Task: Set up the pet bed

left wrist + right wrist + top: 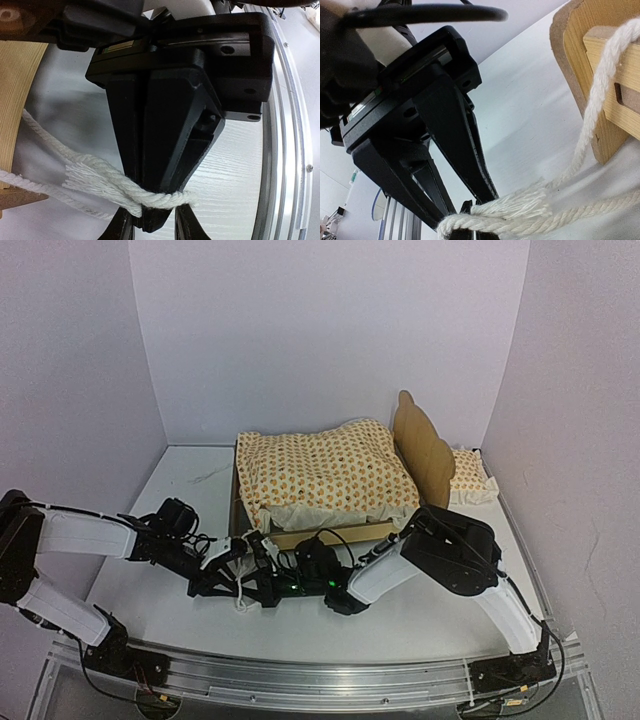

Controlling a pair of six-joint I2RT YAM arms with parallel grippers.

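Note:
The pet bed [335, 534] stands at mid-table, its scalloped headboard [421, 446] on the right, with an orange-patterned cushion [325, 475] lying on it. Both grippers meet just in front of its low footboard. A white rope [95, 177] runs from the plywood frame [612, 95] and loops around the tips of my right gripper [477, 222], which is shut. My left gripper [152, 225] is open a little, and its two fingers straddle the right gripper's tips at the rope's frayed end [535, 200].
A small matching pillow [470, 478] lies behind the headboard at the right wall. White walls close in the table on three sides. A metal rail [300, 680] with both arm bases runs along the near edge.

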